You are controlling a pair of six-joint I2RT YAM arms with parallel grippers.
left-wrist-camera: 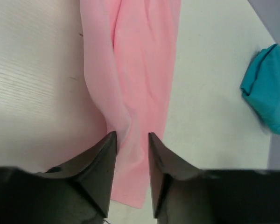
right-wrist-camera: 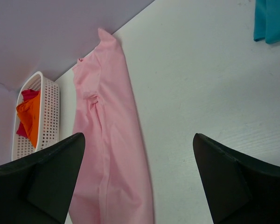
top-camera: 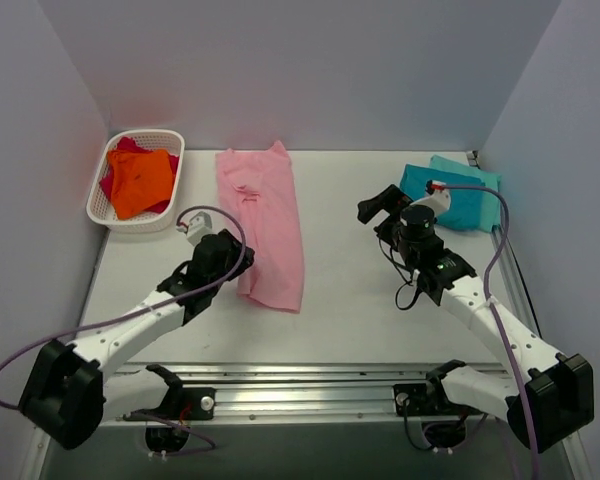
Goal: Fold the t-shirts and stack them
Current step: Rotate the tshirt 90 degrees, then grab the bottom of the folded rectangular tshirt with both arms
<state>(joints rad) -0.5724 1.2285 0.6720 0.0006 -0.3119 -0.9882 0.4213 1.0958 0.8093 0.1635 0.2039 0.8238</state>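
Observation:
The light pink t-shirt (top-camera: pixel 265 225) lies folded lengthwise into a long strip at the table's middle. It also shows in the left wrist view (left-wrist-camera: pixel 140 70) and the right wrist view (right-wrist-camera: pixel 109 140). My left gripper (top-camera: pixel 243 262) is over the strip's near left edge. In its wrist view the left gripper (left-wrist-camera: pixel 132 140) is narrowly open, with pink cloth showing between the fingers. My right gripper (top-camera: pixel 378 203) is wide open and empty, right of the shirt; the right gripper (right-wrist-camera: pixel 138 136) looks toward it. The folded teal and turquoise t-shirts (top-camera: pixel 452 195) form a pile at the back right.
A white basket (top-camera: pixel 135 226) with orange and red clothes stands at the back left, also in the right wrist view (right-wrist-camera: pixel 49 116). The teal pile shows at the right edge of the left wrist view (left-wrist-camera: pixel 268 93). Grey walls enclose the table on three sides.

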